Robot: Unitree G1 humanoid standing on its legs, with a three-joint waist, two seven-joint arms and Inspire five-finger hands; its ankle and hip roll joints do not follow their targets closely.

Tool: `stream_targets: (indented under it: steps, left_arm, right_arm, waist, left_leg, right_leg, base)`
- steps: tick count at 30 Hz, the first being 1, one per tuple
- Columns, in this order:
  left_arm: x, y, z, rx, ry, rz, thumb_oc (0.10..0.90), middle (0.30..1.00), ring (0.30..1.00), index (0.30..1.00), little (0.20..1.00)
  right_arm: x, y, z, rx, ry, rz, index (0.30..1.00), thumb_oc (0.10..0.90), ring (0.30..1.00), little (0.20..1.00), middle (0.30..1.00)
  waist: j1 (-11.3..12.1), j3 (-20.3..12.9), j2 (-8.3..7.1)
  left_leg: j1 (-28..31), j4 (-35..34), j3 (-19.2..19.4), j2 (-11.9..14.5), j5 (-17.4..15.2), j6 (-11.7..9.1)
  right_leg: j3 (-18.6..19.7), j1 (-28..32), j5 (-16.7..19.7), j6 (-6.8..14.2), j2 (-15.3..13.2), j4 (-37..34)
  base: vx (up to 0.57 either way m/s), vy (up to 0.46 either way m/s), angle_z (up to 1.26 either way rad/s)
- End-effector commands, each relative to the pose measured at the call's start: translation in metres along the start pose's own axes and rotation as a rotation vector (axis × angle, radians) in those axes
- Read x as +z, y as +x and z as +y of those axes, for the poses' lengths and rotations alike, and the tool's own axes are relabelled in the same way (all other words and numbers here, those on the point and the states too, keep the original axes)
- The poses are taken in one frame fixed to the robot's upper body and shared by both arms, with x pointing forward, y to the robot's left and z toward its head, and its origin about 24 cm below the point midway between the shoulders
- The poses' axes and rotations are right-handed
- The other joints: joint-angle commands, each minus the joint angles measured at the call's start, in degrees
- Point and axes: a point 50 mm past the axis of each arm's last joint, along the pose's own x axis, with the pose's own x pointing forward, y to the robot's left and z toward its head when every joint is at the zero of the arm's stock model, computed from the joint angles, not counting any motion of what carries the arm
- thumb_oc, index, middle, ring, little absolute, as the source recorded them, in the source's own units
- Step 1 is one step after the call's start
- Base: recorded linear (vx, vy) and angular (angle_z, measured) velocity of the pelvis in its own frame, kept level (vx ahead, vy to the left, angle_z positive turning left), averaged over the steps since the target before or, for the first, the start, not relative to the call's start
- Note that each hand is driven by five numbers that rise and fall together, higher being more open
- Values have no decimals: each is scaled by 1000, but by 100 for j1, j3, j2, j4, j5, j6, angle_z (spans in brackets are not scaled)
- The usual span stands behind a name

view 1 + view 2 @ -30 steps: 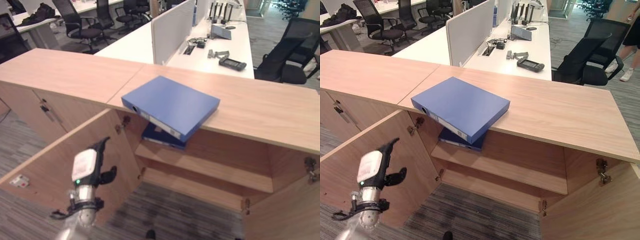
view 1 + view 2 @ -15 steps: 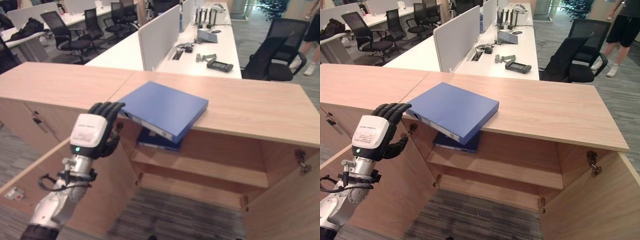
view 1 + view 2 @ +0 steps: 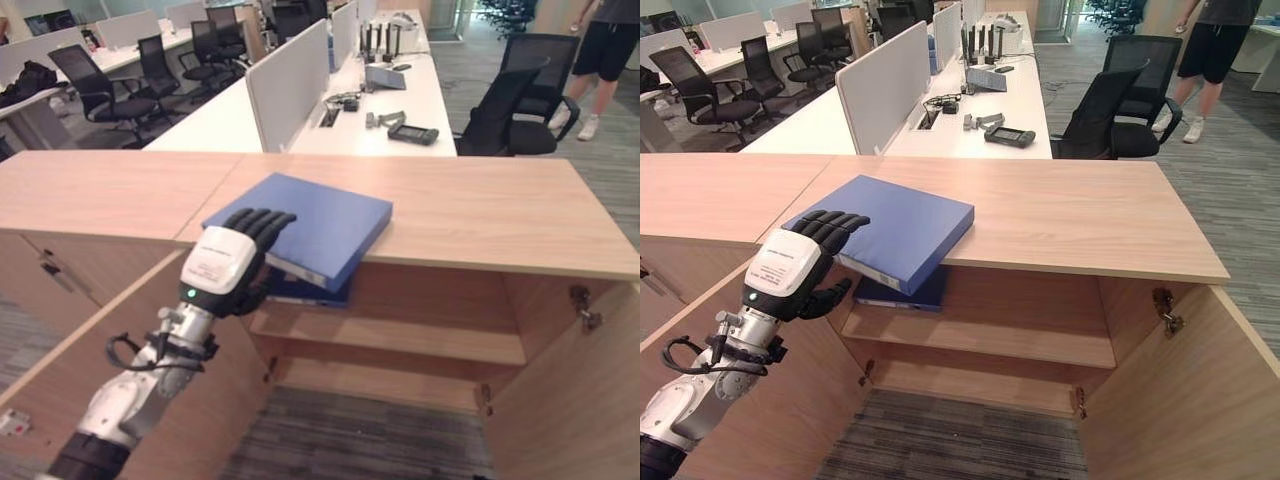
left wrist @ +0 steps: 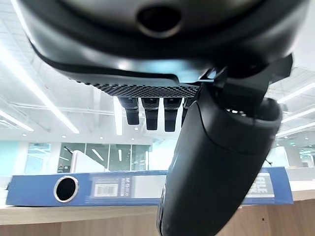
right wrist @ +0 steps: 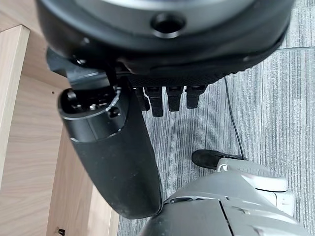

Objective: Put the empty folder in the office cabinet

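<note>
Wood-grain top of the office cabinet (image 3: 480,205) is running across your left eye view, both doors hanging open over grey carpet. You are looking at the blue folder (image 3: 320,225) lying flat on that top, one corner jutting past the front edge, with a second blue folder (image 3: 305,292) resting on the shelf (image 3: 400,335) below. Behind, a white bench (image 3: 330,110) is carrying a divider and small devices, office chairs are standing around, and a person (image 3: 600,50) is standing at far right.

Your right eye view is showing the left hand (image 3: 800,262) at the folder's near-left corner, fingers (image 3: 835,222) reaching over the top, thumb below.

Your left wrist view is facing the folder's spine (image 4: 106,187); the fingers are nearly spread over the folder's top.

Your right wrist view is showing the right hand (image 5: 118,157) hanging over carpet beside a cabinet door, fingers loosely bent, holding nothing.

Compared with half a second ago, the left hand has moved from beside the corner to over it.
</note>
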Motion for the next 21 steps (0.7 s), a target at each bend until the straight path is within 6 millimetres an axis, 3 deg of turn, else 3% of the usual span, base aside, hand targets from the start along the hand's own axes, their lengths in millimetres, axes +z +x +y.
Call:
stream_targets:
  steps: [1, 21]
  left_arm:
    - [5, 49, 58, 279, 16, -97, 800, 900, 900, 900, 900]
    - [0, 49, 42, 184, 25, -76, 800, 900, 900, 900, 900]
  right_arm:
    - [7, 2, -6, -10, -40, -14, 900, 800, 900, 900, 900]
    - [5, 2, -7, -18, -23, 0, 900, 800, 900, 900, 900]
  waist:
    - [-11, 51, 15]
    - [-63, 45, -13]
  left_leg:
    - [316, -12, 17, 387, -434, -408]
    - [409, -12, 247, 408, -518, -419]
  right_leg:
    - [-53, 189, -560, 541, -318, 96]
    - [83, 137, -521, 598, -321, 50]
  base:
    - [1, 5, -7]
    - [3, -2, -5]
